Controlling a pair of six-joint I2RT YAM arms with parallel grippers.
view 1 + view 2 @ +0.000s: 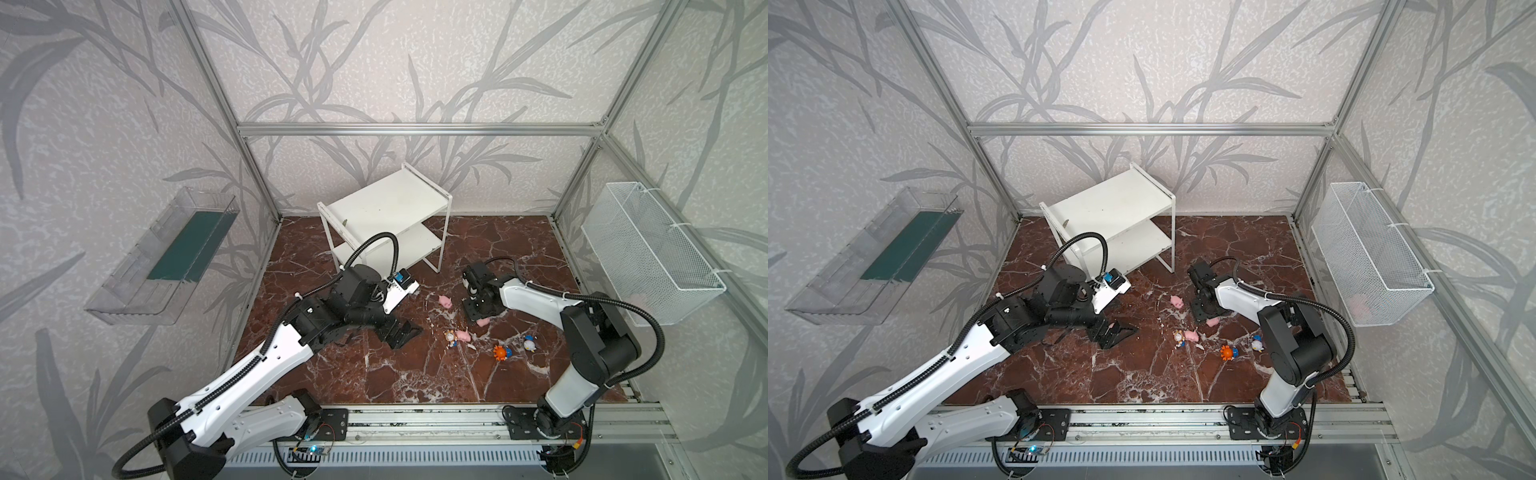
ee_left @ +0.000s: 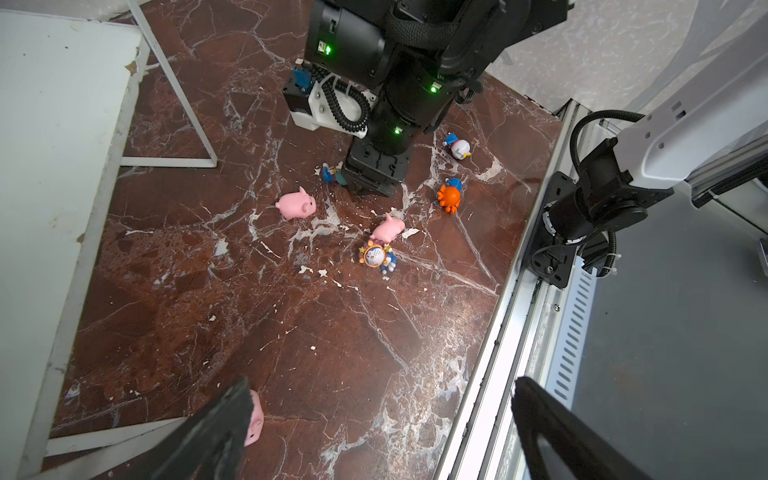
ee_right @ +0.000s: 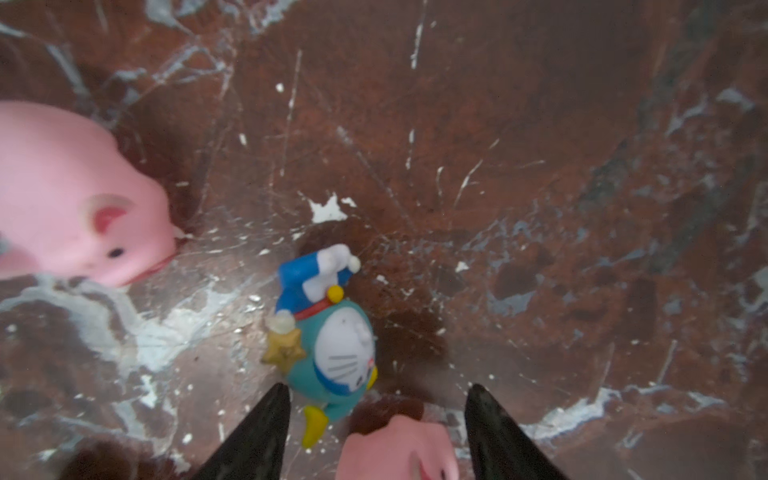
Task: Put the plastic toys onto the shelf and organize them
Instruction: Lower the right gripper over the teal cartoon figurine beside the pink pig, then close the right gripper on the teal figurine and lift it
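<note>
Red-brown marble-look counter (image 1: 374,374), glossy, with white veins and chipped flecks; leaf-print walls behind. White shelf (image 1: 386,203) at the back, two flat boards on thin tube legs, no toy seen on either tier. Every toy in view lies on the counter, apart from the shelf.

Right pincer (image 3: 377,388) is spread, jaws straddling a pink pig (image 3: 399,451); a gap shows on one side, so it is not pinching. Teal-blue figurine (image 3: 332,345) lies on its back just beside one jaw. Left pincer (image 2: 382,384) is spread wide and high, with a second pig (image 2: 255,419) on the counter far below, off-centre.

Risks, my read:
- Right jaws closing could catch the figurine's yellow foot and flick it, or pin both toys.
- The pig is smooth and rounded and looks like soft vinyl, so a shallow bite may squirt it out.
- Left pincer closing would grip nothing at this height.
- Figurines look hard, glossy, knobbly and tiny, so easy to tip.

Others on the counter: loose pig (image 2: 296,203), fourth pig (image 2: 388,227) touching star-ringed figurine (image 2: 376,255), spiky orange figurine (image 2: 449,196), blue-white figurine (image 2: 457,147).
</note>
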